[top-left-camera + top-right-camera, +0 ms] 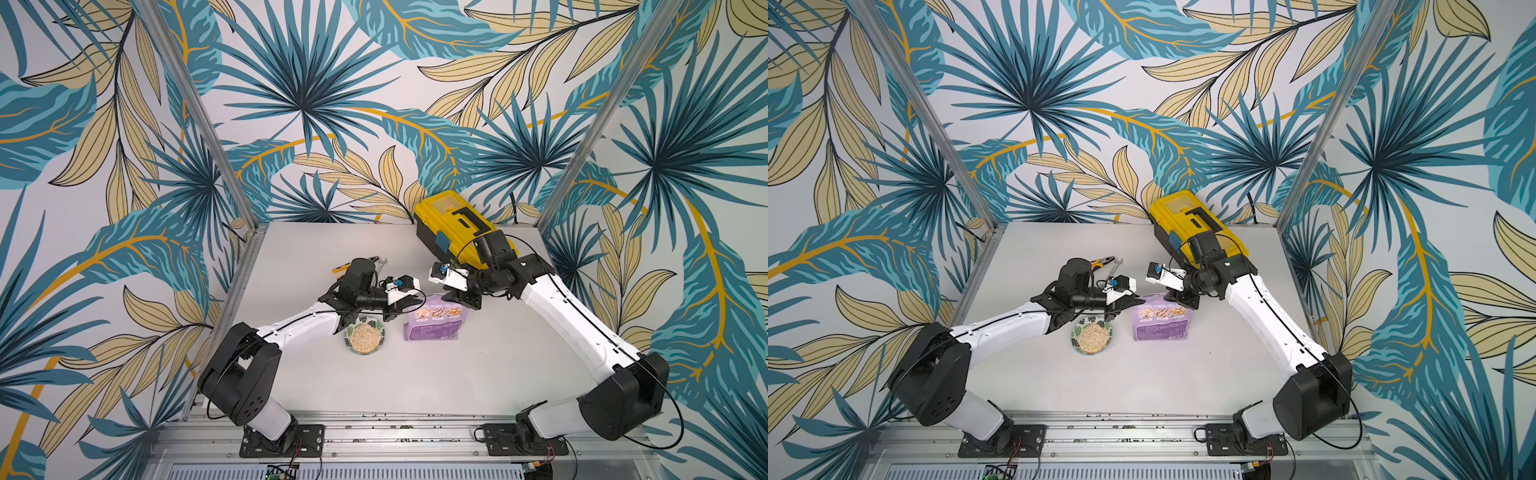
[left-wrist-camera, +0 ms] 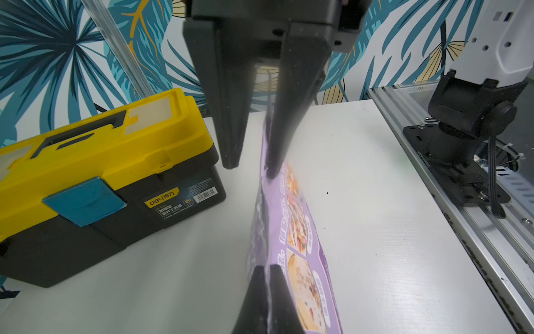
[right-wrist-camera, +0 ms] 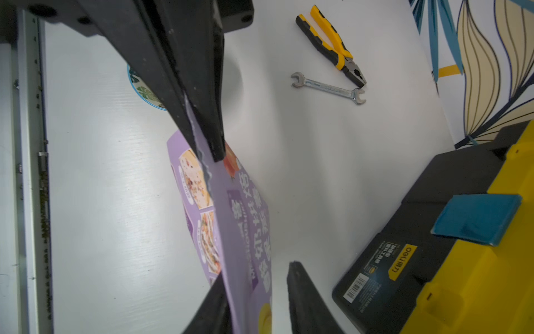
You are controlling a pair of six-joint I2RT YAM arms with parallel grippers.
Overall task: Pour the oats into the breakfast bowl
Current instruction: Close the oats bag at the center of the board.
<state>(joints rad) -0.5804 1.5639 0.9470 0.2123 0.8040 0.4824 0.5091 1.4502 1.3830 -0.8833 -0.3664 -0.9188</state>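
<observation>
On a pale grey bench point(image 1: 415, 386) walled by palm-leaf wallpaper point(image 1: 307, 104), purple pouch point(image 1: 432, 324) upright beside breakfast bowl point(image 1: 351, 330) heaped with oats point(image 1: 365, 340), left claw point(image 2: 267, 270) clenched on pouch's top edge, right claw point(image 2: 250, 169) released around that edge, yellow toolbox point(image 1: 449, 216) behind, pliers point(image 3: 332, 43) and wrench point(image 3: 328, 88) at the back.

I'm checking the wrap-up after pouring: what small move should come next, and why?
Probably open the left gripper: the oats lie in the breakfast bowl, the pouch stands upright on the table, and the right gripper is open, so only the left pinches its top.
</observation>
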